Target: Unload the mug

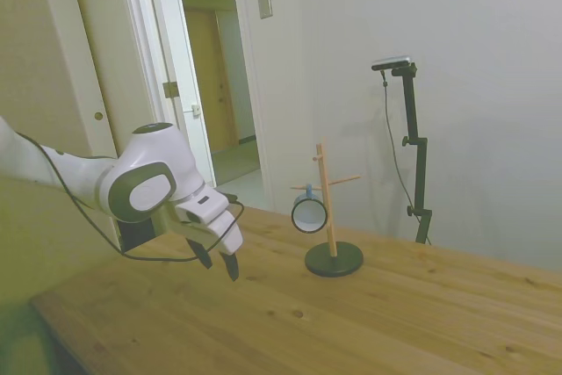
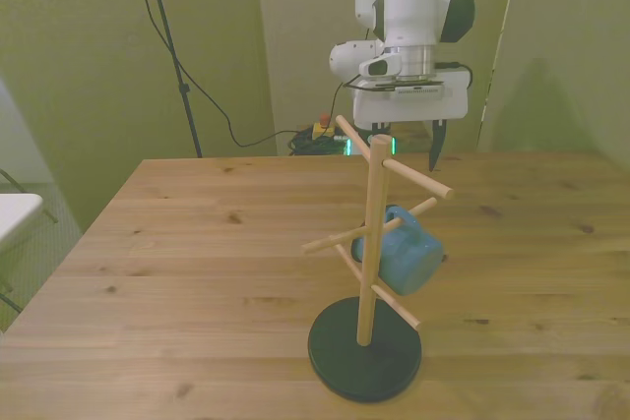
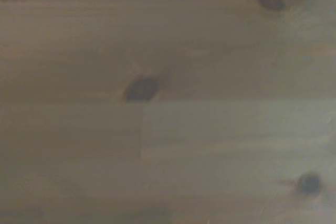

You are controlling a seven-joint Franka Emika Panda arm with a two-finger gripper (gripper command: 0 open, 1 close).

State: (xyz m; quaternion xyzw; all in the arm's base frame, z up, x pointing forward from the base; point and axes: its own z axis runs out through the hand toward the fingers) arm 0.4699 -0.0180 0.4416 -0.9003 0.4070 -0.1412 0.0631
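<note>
Your end effector [image 1: 219, 263] hangs above the table [image 1: 369, 322] with its two fingers spread apart and nothing between them, well apart from the mug tree [image 2: 366, 263] it has to reach. The mug [image 2: 399, 250] is on that tree, hooked by its handle over one of the lower pegs on the front view's right of the post, its body hanging tilted with the pale inside facing out toward the side camera [image 1: 309, 214]. The wrist view gives you only blurred table boards and knots, so do not count on it for alignment yet. The main risk, as you close in, is the pegs: several stick out at angles around the mug, and a finger coming in at the wrong height could catch one and push the whole stand along or tip it, since only a round dark base [image 2: 365, 348] holds it down. A second risk is the pull-off itself; dragging the mug straight sideways instead of up along the peg's slope would likely jam the handle and lift the tree with it. The mug also hangs free on its handle, so a glancing touch may set it swinging or turning before you have a firm hold.
</note>
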